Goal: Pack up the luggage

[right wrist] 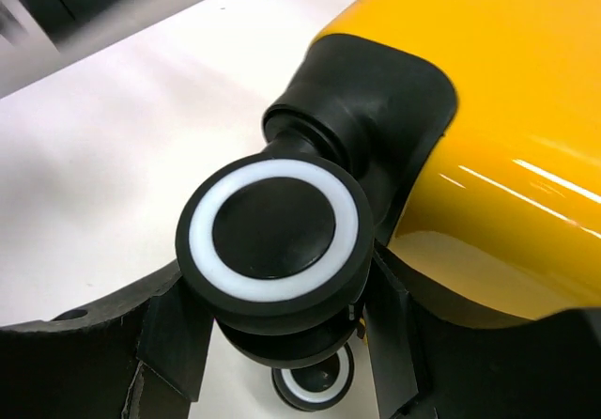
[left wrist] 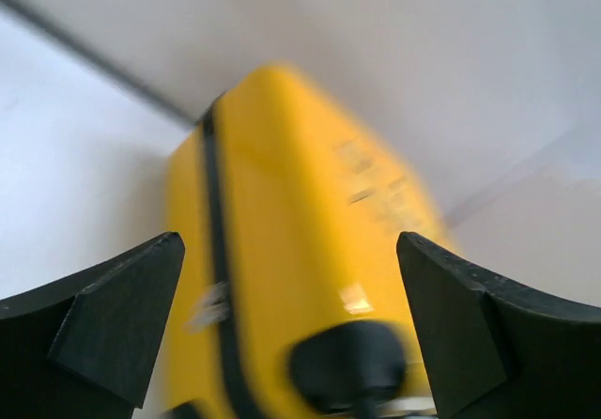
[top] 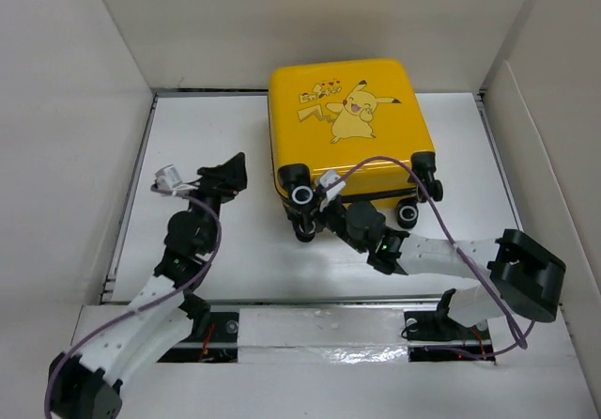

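Note:
The luggage (top: 347,109) is a yellow hard-shell case with a Pikachu print. It lies flat and closed at the back middle of the white table. My right gripper (top: 311,214) is at its near left corner, shut on a black wheel with a white ring (right wrist: 274,229); the pads (right wrist: 167,330) press the wheel's sides. My left gripper (top: 235,170) hovers left of the case, apart from it, and stands open. In the left wrist view the blurred yellow shell (left wrist: 300,212) shows beyond the wide, empty gripper (left wrist: 289,250).
White walls (top: 56,128) close in the table on the left, back and right. A purple cable (top: 385,162) arches over the case's near edge. Another wheel (top: 408,214) sticks out at the near side. A grooved rail (top: 310,330) runs along the near edge.

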Tool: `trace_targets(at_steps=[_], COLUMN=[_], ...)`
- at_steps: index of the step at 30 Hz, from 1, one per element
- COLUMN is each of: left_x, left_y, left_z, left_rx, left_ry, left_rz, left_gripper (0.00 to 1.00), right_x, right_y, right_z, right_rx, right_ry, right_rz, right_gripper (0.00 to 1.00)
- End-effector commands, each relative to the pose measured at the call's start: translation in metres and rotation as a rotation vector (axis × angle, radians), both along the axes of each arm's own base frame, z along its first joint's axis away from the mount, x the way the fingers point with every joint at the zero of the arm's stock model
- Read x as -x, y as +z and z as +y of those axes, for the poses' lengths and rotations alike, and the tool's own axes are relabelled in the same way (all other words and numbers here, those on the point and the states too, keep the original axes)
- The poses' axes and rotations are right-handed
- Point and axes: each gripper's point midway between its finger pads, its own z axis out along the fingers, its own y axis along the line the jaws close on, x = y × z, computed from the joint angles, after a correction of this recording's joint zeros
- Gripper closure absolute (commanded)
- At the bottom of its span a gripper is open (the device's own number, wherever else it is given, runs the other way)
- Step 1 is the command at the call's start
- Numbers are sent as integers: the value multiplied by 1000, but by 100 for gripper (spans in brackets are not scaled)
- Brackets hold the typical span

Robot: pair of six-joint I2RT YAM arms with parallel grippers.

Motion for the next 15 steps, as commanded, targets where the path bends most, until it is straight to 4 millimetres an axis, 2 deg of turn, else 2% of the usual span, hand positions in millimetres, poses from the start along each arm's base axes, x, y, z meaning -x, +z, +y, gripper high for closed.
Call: trace_targets(at_steps=[1, 2, 3, 4, 5, 6, 7, 8, 9, 10, 11, 12, 13, 15], left_x=[27, 30, 33, 40, 41, 44, 51, 53, 56, 61, 63, 67, 73, 80], left_y=[64, 61, 66, 83, 76, 80, 93, 90, 93, 103, 99, 103, 115, 122], left_z=[13, 13, 14, 14, 13, 12, 9, 8, 7, 6, 6, 7, 7, 9], left_rx=[112, 79, 73, 81, 65, 64, 72, 52, 41, 41, 22, 15, 11, -23], left_ry=[-1, -7, -14, -30, -40, -51, -86, -100, -112, -130, -136, -142, -159, -166], left_rz=[-157, -130, -133, -161, -119, -118, -138, -119, -118, -134, -106, -108, -131, -138], left_gripper=[1, 1, 1, 1, 1, 1, 1, 1, 1, 1, 1, 1, 1, 1], right_x=[70, 71, 78, 80, 78, 77, 78, 78, 78, 74, 71, 71, 62, 56], right_y=[80, 69, 78, 80, 77, 83, 88, 89, 104, 101, 107, 130, 133, 140], right_z=[75, 86, 96, 100, 101, 100, 98, 95, 85, 78, 70, 50, 33, 1], right_rx=[-220, -204, -220, -217, -199, -199, -196, -182, -171, -128, -117, -145, -124, -115], right_ry=[342, 353, 373, 378, 369, 366, 367, 365, 353, 318, 291, 253, 173, 74], right_rz=[-90, -72, -77, -81, -77, -87, -106, -106, -161, -158, -165, -202, -216, -238], right_gripper=[100, 100, 98, 71, 58, 36, 1, 0, 0, 0, 0, 0, 0, 0])
